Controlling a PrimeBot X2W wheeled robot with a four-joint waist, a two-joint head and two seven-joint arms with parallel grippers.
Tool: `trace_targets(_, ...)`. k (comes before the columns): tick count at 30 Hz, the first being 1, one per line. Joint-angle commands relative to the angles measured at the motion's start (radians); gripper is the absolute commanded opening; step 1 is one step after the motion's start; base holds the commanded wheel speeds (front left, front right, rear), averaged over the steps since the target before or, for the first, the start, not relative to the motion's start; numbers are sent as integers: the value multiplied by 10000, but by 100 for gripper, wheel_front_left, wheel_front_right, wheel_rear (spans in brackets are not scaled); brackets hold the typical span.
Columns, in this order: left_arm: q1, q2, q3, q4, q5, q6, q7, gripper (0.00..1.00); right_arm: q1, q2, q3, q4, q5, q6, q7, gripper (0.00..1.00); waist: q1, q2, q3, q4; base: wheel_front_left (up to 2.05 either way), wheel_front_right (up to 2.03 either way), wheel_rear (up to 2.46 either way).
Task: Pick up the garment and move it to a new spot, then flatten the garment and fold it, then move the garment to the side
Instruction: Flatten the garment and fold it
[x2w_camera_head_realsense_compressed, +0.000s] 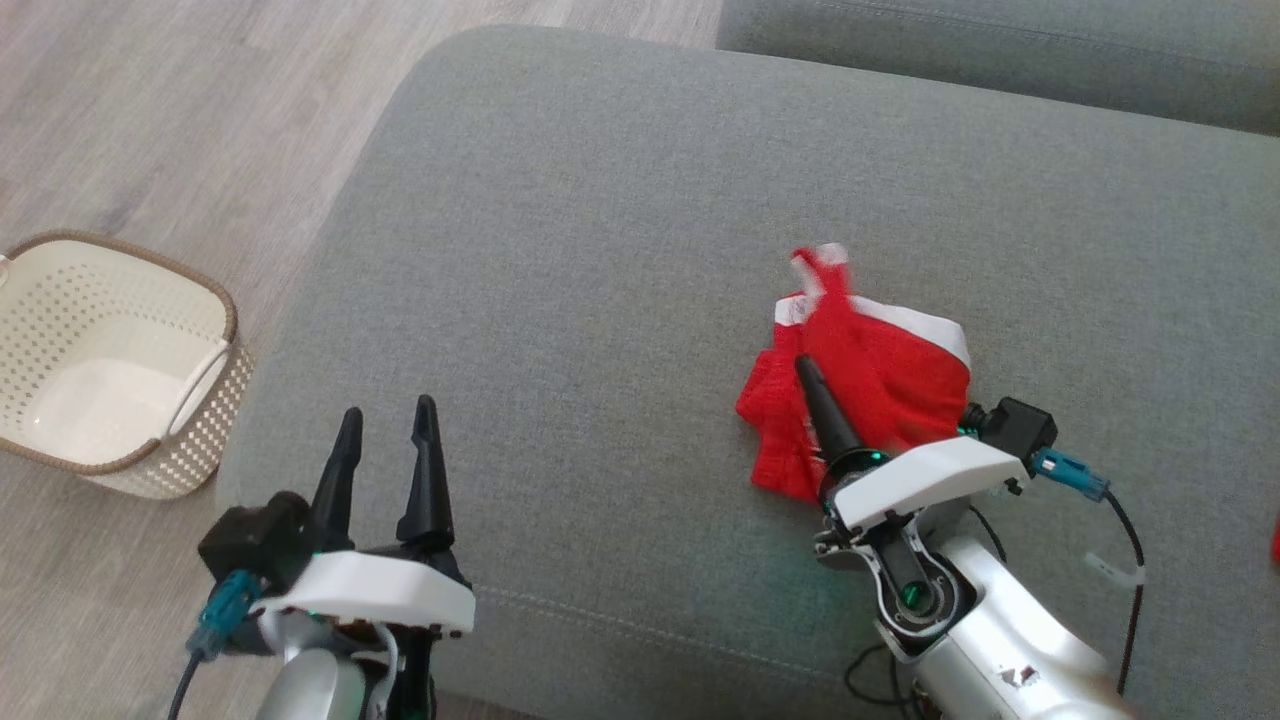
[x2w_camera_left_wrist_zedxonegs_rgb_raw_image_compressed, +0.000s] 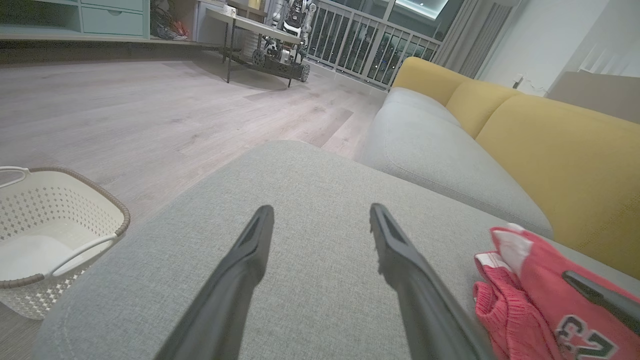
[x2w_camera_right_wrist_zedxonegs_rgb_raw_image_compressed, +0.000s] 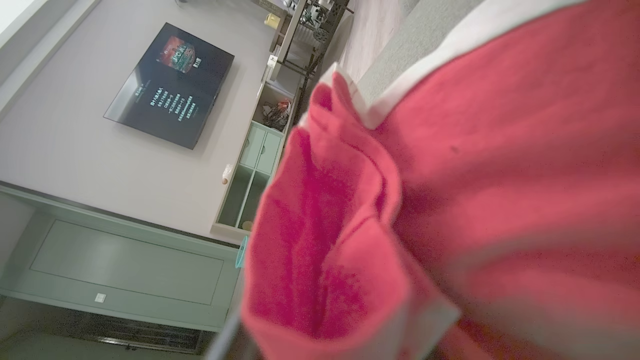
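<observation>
A red garment with white trim hangs bunched from my right gripper above the right half of the grey sofa seat. My right gripper is in the bunch: one dark finger lies on top of the cloth and the other is hidden under it, so the jaw gap cannot be seen. The red garment hangs close against the lens in the right wrist view. My left gripper stands open over the seat's front left, well apart from the cloth, with nothing between its fingers. In the left wrist view my left gripper points across the seat and the garment hangs at the lower right.
A cream perforated basket stands on the wooden floor left of the sofa, also the basket in the left wrist view. Yellow back cushions rise behind the seat. A second grey cushion adjoins at the far side.
</observation>
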Motion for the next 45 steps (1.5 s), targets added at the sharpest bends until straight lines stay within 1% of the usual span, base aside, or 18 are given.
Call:
trace_targets(1, -323, 31, 272, -282, -65, 0, -78, 100, -347, 132, 270, -298, 25, 0, -91, 100, 0, 0, 1, 14, 0, 0, 0)
trace_targets(9, -332, 31, 242, -280, -44, 10, -78, 100, -384, 132, 913, -479, 240, 0, -91, 100, 0, 0, 11, 85, 0, 0, 0)
trace_targets(11, -343, 31, 230, -299, -57, 17, -78, 100, -428, 132, 1187, -251, 285, 0, -91, 100, 0, 0, 49, 99, 0, 0, 0)
trace_targets(16, -388, 31, 203, -301, -100, 38, -78, 100, -764, 132, 2105, 946, 690, 0, -91, 100, 0, 0, 140, 107, 0, 0, 0)
trace_targets(19, -400, 31, 242, -321, -120, 77, -78, 100, -1087, 132, 2524, 1190, 872, 0, -91, 100, 0, 0, 163, -5, 0, 0, 0)
trace_targets(22, -413, 31, 313, -347, -89, 81, -78, 100, -1351, 132, 2476, 1029, 890, 0, -91, 100, 0, 0, 122, -229, 0, 0, 0)
trace_targets(25, -408, 31, 418, -384, -49, 77, -78, 100, -1511, 132, 2079, 875, 409, 0, -91, 100, 0, 0, -7, -556, 0, 0, 0)
trace_targets(26, -397, 31, 452, -405, -38, 75, -78, 100, -1535, 130, 1906, 809, 107, 0, -91, 100, 0, 0, -62, -680, 0, 0, 0)
trace_targets(27, -361, 31, 512, -460, -19, 77, -78, 100, -1502, 73, 1500, 628, -542, 0, -91, 100, 0, 0, -170, -957, 0, 0, 0)
trace_targets(28, -337, 31, 542, -492, -8, 81, -78, 100, -1466, -16, 1300, 523, -942, 0, -91, 100, 0, 0, -230, -1114, 0, 0, 0)
trace_targets(32, -217, 31, 632, -614, 24, 100, -78, 100, -1166, -547, 375, 98, -3233, 0, -91, 100, 0, 0, -427, -1721, 0, 0, 0)
trace_targets(33, -198, 31, 658, -637, 31, 104, -78, 100, -1066, -724, 112, 34, -4013, 0, -91, 100, 0, 0, -457, -1868, 0, 0, 0)
trace_targets(35, -191, 31, 701, -692, 66, 95, -78, 100, -965, -1174, -572, -315, -6361, 0, -91, 100, 0, 0, -468, -2140, 0, 0, 0)
trace_targets(37, -201, 31, 734, -735, 98, 80, -78, 100, -455, -999, -1570, -927, -7946, 0, -91, 100, 0, 0, -494, -2364, 0, 0, 0)
trace_targets(38, -201, 31, 734, -735, 98, 80, -78, 100, -455, -999, -1570, -927, -7946, 0, -91, 100, 0, 0, -494, -2364, 0, 0, 0)
trace_targets(41, -182, 31, 776, -762, 142, 67, -78, 100, 510, -564, -2859, -1863, -9753, 0, -91, 100, 0, 0, -561, -2645, 0, 0, 0)
trace_targets(45, -124, 31, 724, -733, 261, 39, -78, 100, 1661, -124, -4017, -3039, -11331, 0, -90, 100, 0, 0, -622, -2903, 0, 0, 0)
